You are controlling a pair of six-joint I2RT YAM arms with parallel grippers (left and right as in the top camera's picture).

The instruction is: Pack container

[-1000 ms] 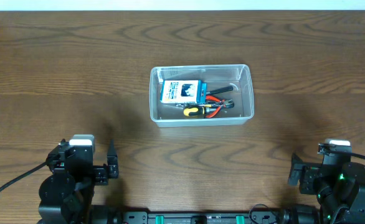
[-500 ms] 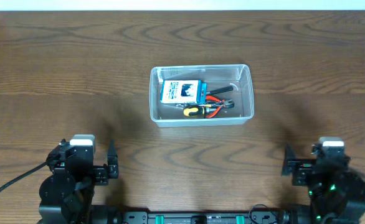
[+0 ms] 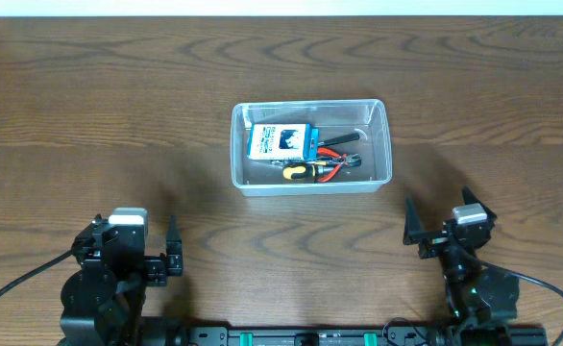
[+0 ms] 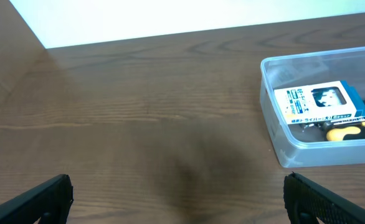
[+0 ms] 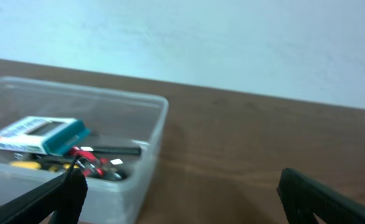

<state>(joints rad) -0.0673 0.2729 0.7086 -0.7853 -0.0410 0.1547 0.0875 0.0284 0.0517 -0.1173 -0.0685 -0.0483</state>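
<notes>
The right gripper (image 3: pixel 442 217) has come in from the table's right edge and swung round toward the middle, so its wrist camera now looks at the container (image 3: pixel 309 104). The left gripper (image 3: pixel 134 229) has not shifted and sits raised at the near left edge. Nothing in the bin has changed place.

Both grippers are spread wide and carry nothing. In each wrist view the two dark fingers sit at the far corners of the frame with bare wood between them, and part of the container too in the right view.

The container stands a little above the centre of the table (image 3: pixel 89 115), well apart from either arm, with its long side across the view. A blue-and-white box (image 3: pixel 281 141) lies flat in its left half. Beside and below it are a yellow-handled screwdriver (image 3: pixel 296 172) and what look like red-handled pliers (image 3: pixel 334 154). The right wrist picture is too blurred to settle the second tool.

No loose item shows on the wood in any view, so the packing looks done, or nearly so. That would explain why both arms sit back, empty-handed, clear of the bin. The right arm's turn toward the container may be a last look or a reach for it — the pictures do not say which. No lid is in view.
</notes>
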